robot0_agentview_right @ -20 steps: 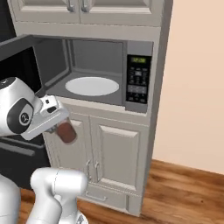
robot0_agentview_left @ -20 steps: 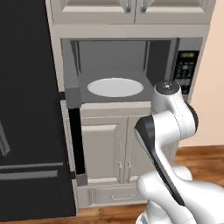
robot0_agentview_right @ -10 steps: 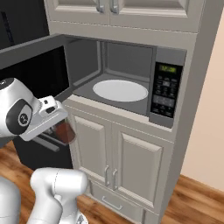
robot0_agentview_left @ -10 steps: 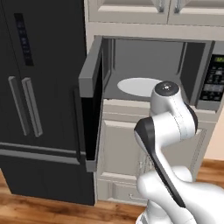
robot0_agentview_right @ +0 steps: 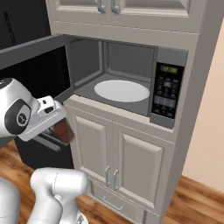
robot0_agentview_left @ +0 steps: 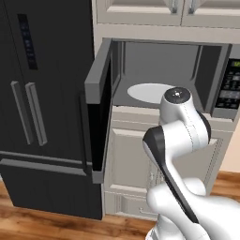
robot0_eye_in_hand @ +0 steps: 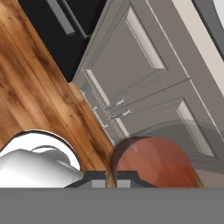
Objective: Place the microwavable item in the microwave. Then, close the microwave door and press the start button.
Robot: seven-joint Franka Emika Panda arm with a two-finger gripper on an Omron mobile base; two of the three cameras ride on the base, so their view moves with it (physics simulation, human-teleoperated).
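The gripper (robot0_agentview_right: 59,124) is pinching the cup (robot0_agentview_right: 64,131), its jaws pressed in on the small clear tumbler of dark red-brown contents, which is hanging low at about 8 o'clock from the turntable (robot0_agentview_right: 122,90) in the right base view, below the level of the microwave (robot0_agentview_right: 131,83) floor and in front of the lower cabinet doors (robot0_agentview_right: 118,164). In the hand view the cup (robot0_eye_in_hand: 151,162) is sitting right at the fingertips (robot0_eye_in_hand: 94,178), with the cabinet doors (robot0_eye_in_hand: 140,87) and wooden floor (robot0_eye_in_hand: 35,87) beyond it, so the hand is looking down and away from the cavity. The microwave door (robot0_agentview_left: 99,108) is standing wide open at roughly 9 o'clock from the turntable (robot0_agentview_left: 150,91) in the left base view, edge-on beside the black fridge (robot0_agentview_left: 42,108), so the mouth looks unobstructed. To do this step well, I judge the cup needs raising clear above the front sill before travelling inward, entering toward the middle of the opening rather than near the door's hinge side. The contents look liquid, so keeping the tumbler upright and moving gently seems wise. Setting it near the plate's centre, base flat, before letting go should leave room for the door to swing shut without touching it. The button panel (robot0_agentview_right: 166,92) sits at 3 o'clock, well apart from the path.
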